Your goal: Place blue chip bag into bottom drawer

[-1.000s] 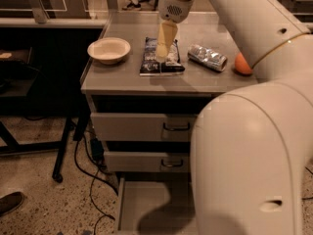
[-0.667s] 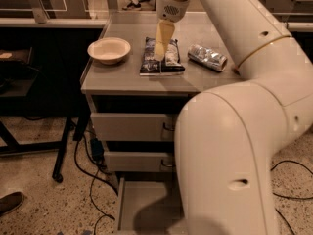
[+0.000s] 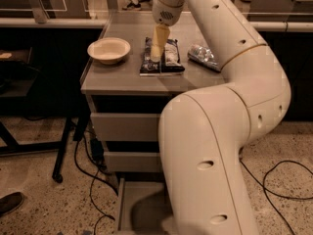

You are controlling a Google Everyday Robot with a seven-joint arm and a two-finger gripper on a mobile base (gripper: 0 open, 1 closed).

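Note:
The blue chip bag [image 3: 171, 58] lies flat on the grey cabinet top [image 3: 122, 77], near the middle, right of a bowl. My gripper [image 3: 156, 57] hangs straight down from the wrist over the bag's left half, well above its surface. The bottom drawer [image 3: 137, 199] is pulled open at floor level below the cabinet front. Its grey floor shows at the left, and my arm hides its right part.
A white bowl [image 3: 108, 50] sits on the cabinet's left side. A silver foil packet [image 3: 202, 56] lies to the right of the bag. Two upper drawers [image 3: 124, 126] are shut. Cables [image 3: 88, 180] run over the floor. My large arm [image 3: 210, 146] fills the right foreground.
My arm's elbow has swung closer and to the left, now covering the cabinet's right side. The gripper stays over the chip bag, and the bag has not moved.

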